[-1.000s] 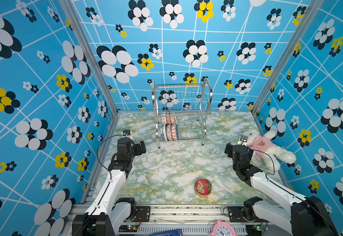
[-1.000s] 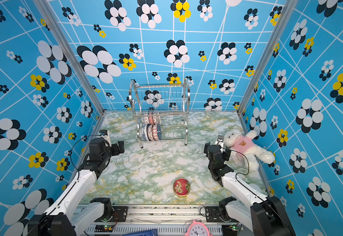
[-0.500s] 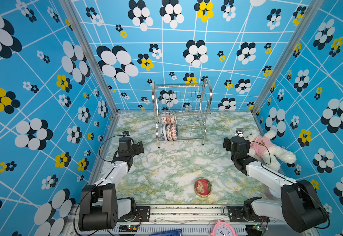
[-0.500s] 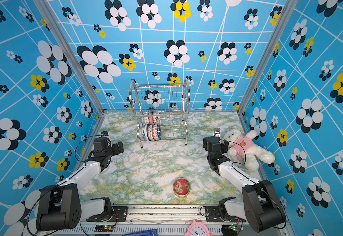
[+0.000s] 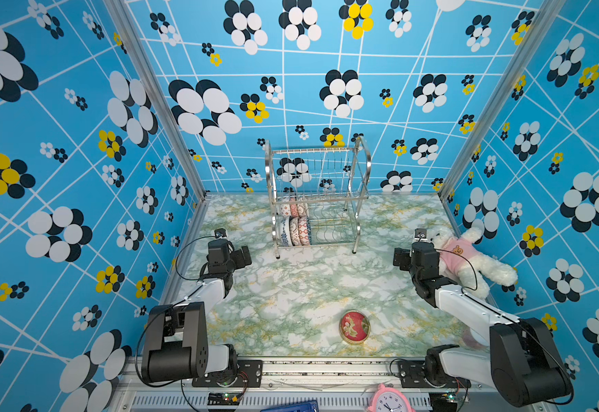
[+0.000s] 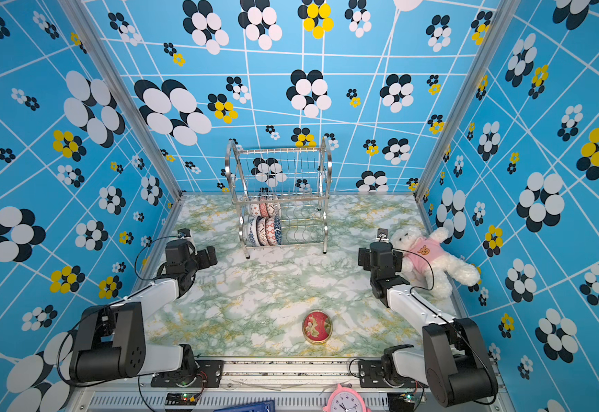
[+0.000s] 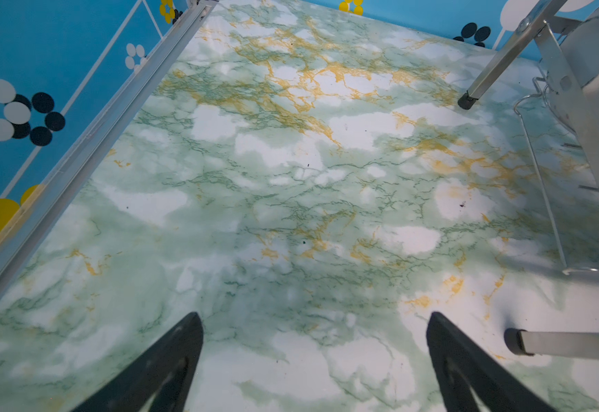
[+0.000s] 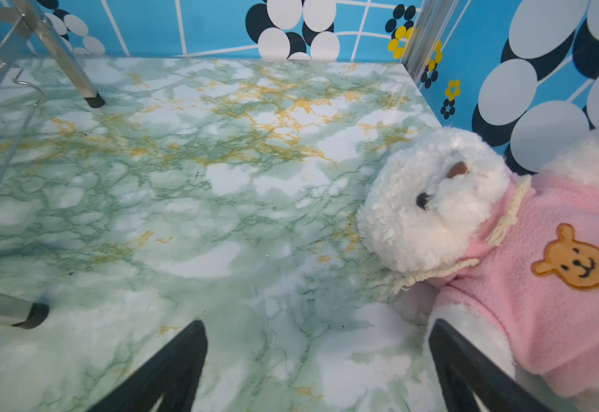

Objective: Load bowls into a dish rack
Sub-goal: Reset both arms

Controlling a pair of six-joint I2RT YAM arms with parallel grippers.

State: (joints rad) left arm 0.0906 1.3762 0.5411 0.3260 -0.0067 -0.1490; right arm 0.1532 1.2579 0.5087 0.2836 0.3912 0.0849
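1. Top views both show six bowls (image 5: 293, 228) standing on edge in the lower tier of the dish rack (image 5: 365, 167), at its left end.
2. The rack stands on the green-veined marble bench (image 5: 290, 285), near the back wall.
3. Left jaws and right jaws stand wide apart, empty.
4. A teddy bear (image 5: 469, 260) lies by the right jaws, and a red tin (image 5: 354, 326) sits near the front edge.
5. Blue flowered walls (image 5: 76, 142) enclose the bench.

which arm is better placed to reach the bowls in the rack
Left, probably. The bowls stand at the left end of the rack, nearest the open left gripper. The right gripper, also open, sits beyond the empty slots beside the teddy.
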